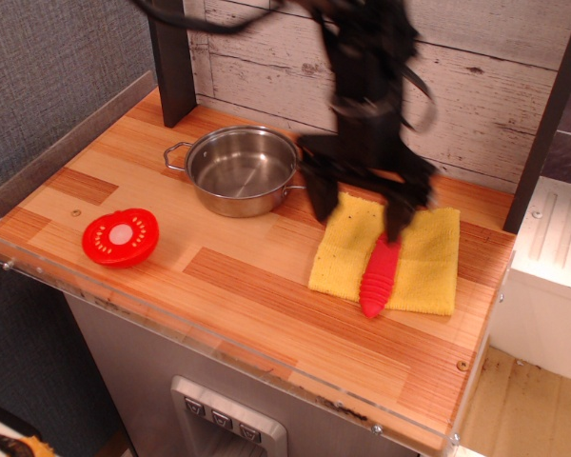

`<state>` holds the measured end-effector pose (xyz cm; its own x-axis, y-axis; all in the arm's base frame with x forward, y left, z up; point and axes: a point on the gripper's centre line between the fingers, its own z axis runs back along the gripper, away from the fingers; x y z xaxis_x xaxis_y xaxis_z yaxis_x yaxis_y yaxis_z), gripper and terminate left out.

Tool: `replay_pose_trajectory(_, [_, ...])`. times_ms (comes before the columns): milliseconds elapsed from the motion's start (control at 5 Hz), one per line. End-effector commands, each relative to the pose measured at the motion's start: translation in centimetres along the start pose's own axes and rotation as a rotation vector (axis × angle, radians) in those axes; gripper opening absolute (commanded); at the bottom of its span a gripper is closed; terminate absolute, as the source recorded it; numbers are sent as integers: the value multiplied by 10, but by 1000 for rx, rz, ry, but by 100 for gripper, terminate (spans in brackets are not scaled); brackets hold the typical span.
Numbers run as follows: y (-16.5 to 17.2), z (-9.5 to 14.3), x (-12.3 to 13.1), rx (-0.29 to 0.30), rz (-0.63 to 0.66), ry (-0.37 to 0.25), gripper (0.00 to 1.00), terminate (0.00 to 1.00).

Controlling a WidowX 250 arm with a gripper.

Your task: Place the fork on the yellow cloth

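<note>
The fork [379, 277] lies on the yellow cloth [423, 267], its ribbed red handle pointing toward the front edge and its tip just past the cloth's front hem. The grey tines are hidden behind my gripper. The cloth lies flat at the right of the wooden counter. My gripper [360, 205] is blurred with motion, its two black fingers spread wide, open and empty, above the cloth's back left part. One finger [322, 203] hangs over the cloth's left edge, the other over the fork's upper end.
A steel pot [241, 168] stands left of the cloth, beside my gripper's left finger. A round red tomato-slice disc [121, 236] lies at the front left. A dark post [171, 57] stands at the back left, a plank wall [514, 67] behind.
</note>
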<state>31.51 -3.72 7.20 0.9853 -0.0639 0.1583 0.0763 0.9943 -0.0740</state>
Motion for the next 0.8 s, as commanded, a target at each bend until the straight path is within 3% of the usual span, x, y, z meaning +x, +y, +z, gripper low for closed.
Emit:
replay_pose_trajectory(0, [70, 53, -32, 70, -103, 31, 100, 0])
replay_pose_trajectory(400, [87, 54, -55, 93, -135, 60, 100, 0])
replay_pose_trajectory(600, [96, 49, -60, 53, -143, 121, 100, 0])
